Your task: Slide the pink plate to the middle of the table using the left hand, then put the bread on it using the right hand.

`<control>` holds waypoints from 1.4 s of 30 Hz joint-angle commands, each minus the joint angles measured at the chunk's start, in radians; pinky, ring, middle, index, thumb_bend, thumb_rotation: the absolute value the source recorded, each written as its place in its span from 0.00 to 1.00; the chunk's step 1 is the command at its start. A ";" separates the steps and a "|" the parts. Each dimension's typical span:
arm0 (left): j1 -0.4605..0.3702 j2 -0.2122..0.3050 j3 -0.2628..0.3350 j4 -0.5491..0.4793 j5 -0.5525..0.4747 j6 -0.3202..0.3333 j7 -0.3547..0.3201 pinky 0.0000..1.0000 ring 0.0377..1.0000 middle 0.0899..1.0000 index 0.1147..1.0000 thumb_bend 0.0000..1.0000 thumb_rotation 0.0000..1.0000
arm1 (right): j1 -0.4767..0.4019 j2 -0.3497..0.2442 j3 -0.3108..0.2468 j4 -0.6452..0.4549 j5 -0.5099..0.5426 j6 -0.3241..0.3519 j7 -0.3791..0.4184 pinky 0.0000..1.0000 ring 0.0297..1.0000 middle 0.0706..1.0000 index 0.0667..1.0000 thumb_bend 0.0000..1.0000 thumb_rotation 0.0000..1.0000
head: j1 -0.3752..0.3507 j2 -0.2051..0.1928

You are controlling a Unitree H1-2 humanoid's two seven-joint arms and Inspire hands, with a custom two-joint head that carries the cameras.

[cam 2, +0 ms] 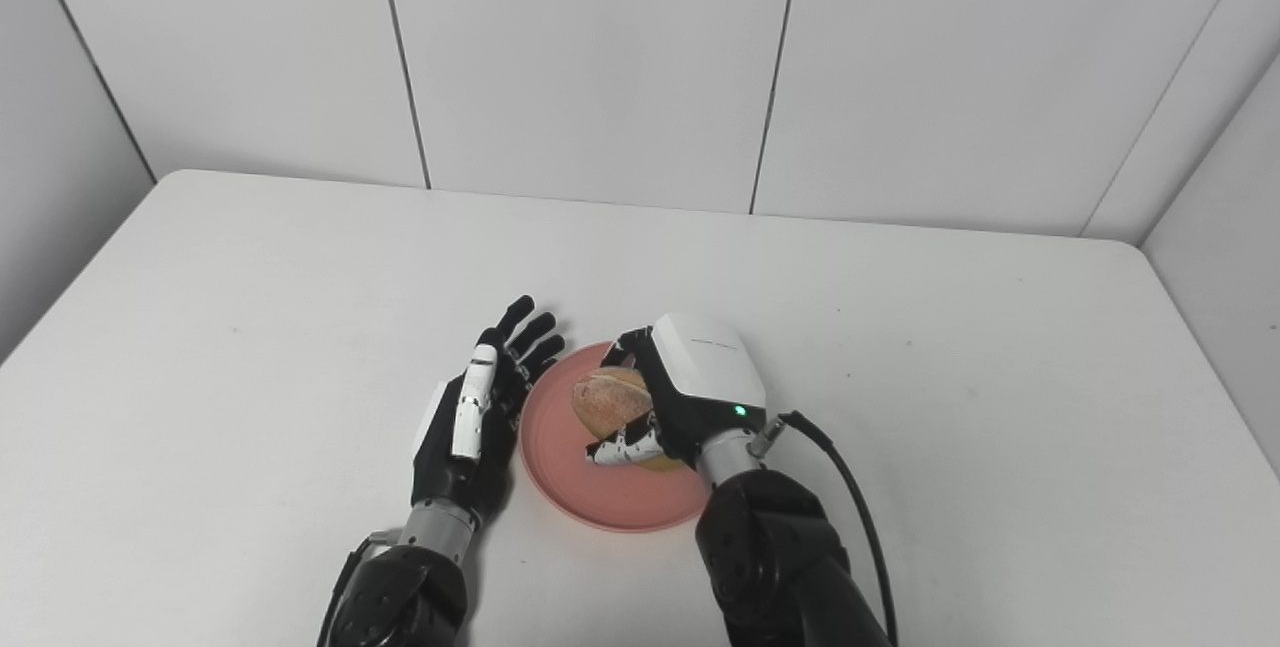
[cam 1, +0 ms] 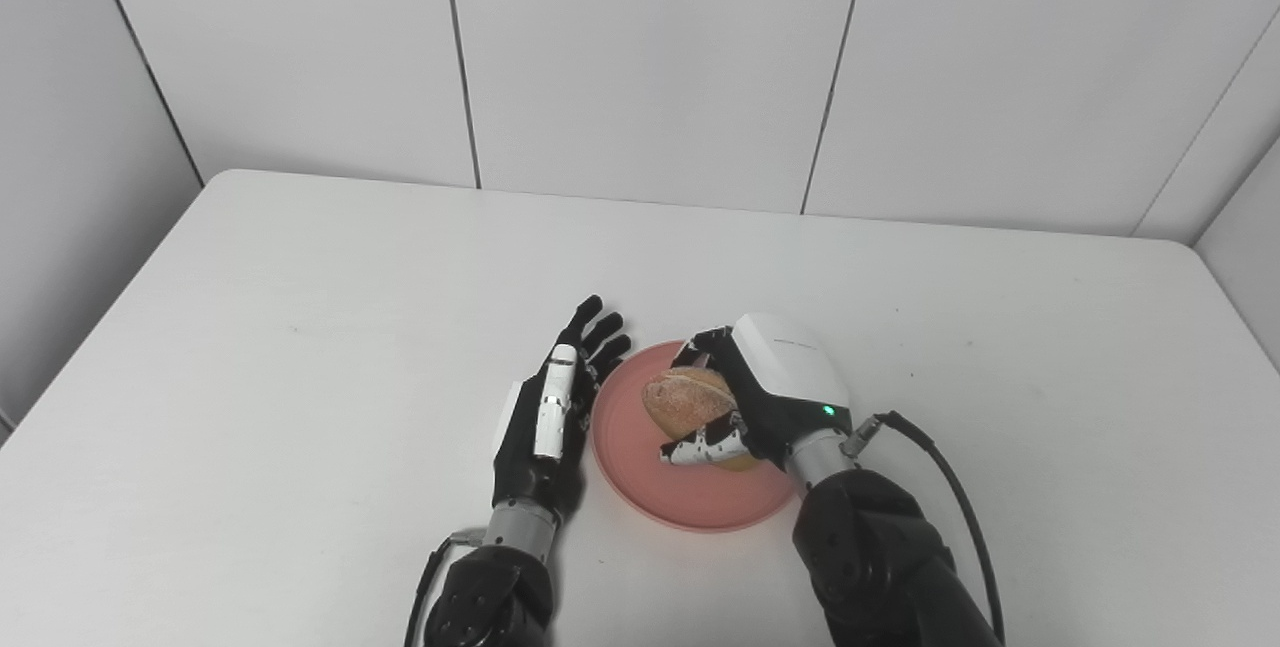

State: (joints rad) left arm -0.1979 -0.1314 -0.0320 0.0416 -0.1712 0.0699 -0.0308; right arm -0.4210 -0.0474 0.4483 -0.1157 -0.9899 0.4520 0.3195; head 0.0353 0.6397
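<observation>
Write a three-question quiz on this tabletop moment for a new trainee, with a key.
1. True or false: the bread is over the pink plate.
2. Which hand holds the bread?
3. The left hand is: A) gripping the plate, B) open beside the plate's left rim, C) on the bread.

Key: 1 true; 2 the right hand, fingers closed around it; 3 B.

- White table (cam 1: 300, 347) fills the lower frame, its far corners rounded at ten and two o'clock.
- Pale panelled wall (cam 1: 640, 57) runs behind at twelve, dark seams splitting the panels.
- Side walls close in at nine and three.
- Light is soft and even.
</observation>
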 commanded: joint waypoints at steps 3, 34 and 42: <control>-0.001 -0.019 -0.009 -0.024 0.008 0.015 0.007 0.90 0.88 0.88 0.88 0.42 1.00 | -0.016 -0.008 0.006 -0.005 -0.002 -0.032 -0.026 0.16 0.22 0.35 0.48 0.52 0.00 | 0.000 0.001; -0.004 -0.022 -0.015 -0.014 0.029 0.002 0.018 0.87 0.86 0.87 0.86 0.43 1.00 | -0.024 -0.087 0.066 -0.043 -0.038 -0.056 0.060 0.93 0.98 1.00 1.00 1.00 0.72 | 0.002 0.002; -0.004 -0.017 -0.011 -0.013 0.018 0.009 0.009 0.91 0.88 0.88 0.87 0.43 1.00 | -0.014 -0.087 0.039 -0.069 0.002 -0.108 0.005 0.95 0.99 1.00 1.00 1.00 0.75 | 0.000 -0.005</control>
State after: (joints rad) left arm -0.1979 -0.1370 -0.0375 0.0408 -0.1501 0.0709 -0.0165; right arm -0.4166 -0.1354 0.5021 -0.1451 -0.9905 0.3842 0.3678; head 0.0337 0.6351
